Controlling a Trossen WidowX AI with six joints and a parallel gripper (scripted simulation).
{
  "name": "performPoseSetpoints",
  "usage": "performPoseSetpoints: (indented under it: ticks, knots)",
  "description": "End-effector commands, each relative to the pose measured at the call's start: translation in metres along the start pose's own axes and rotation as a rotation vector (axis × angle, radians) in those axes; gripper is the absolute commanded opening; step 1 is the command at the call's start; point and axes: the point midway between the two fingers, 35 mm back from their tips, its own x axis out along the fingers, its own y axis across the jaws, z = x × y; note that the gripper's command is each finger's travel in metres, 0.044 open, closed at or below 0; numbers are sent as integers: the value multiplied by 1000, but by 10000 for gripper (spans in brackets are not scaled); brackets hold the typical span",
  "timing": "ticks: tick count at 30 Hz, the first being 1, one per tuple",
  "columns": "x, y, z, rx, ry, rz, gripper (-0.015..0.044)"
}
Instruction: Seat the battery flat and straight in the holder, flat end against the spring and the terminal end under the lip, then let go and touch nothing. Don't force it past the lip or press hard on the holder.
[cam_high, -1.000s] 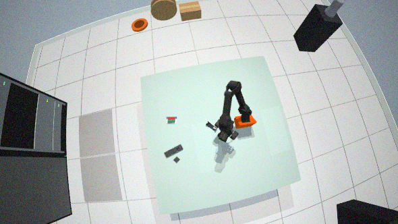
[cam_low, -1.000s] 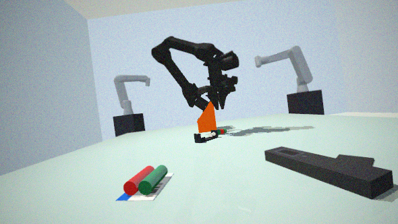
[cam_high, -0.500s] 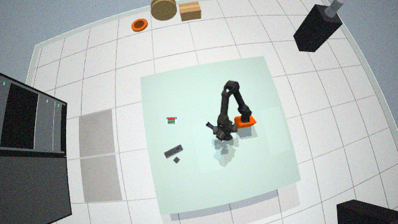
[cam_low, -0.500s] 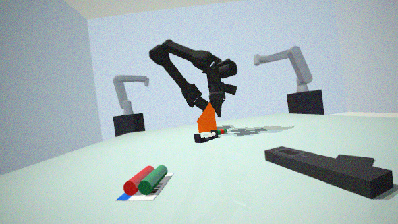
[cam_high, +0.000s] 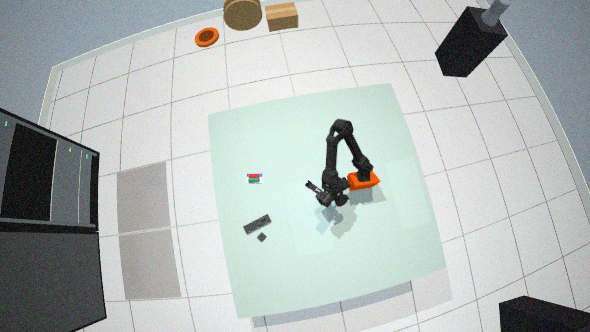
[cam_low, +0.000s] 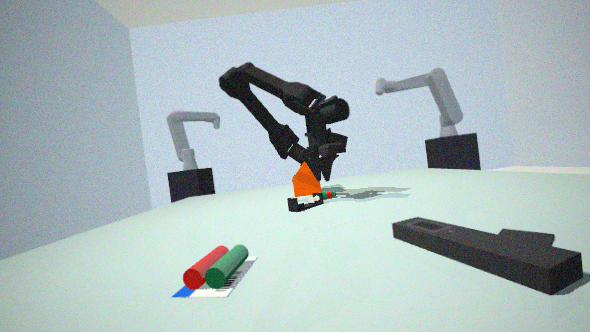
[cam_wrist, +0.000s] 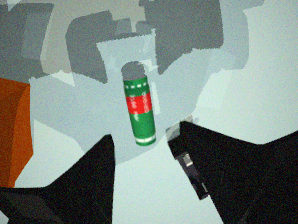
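The battery (cam_low: 328, 194) (cam_wrist: 142, 117), green with a red band, lies on its side on the table. It is outside the holder. The black holder (cam_high: 311, 185) (cam_low: 293, 205) (cam_wrist: 196, 177) lies beside it, largely hidden behind one finger in the wrist view. My gripper (cam_wrist: 146, 134) is open and empty, pointing down above the battery. In the wrist view the battery shows between and beyond the two fingertips. The arm hides the battery in the top view.
An orange block (cam_high: 362, 182) (cam_low: 306, 184) (cam_wrist: 12, 130) is at the arm's base, near the battery. A red and a green cylinder (cam_high: 254, 178) (cam_low: 227, 267) lie on a card. A dark remote-like bar (cam_high: 257, 224) (cam_low: 480, 250) and a small dark piece (cam_high: 261, 237) lie farther off.
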Motion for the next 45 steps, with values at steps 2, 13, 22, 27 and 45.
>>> performPoseSetpoints:
  ticks: [2, 13, 22, 27, 45]
  knots:
    - [5, 0, -1, -17, 5, -1, 231]
    - [23, -1, -1, -17, 3, -3, 231]
    - [37, -1, -1, -17, 5, -2, 231]
    - [44, 0, -1, -17, 6, -1, 231]
    - [51, 1, -2, -17, 8, 1, 68]
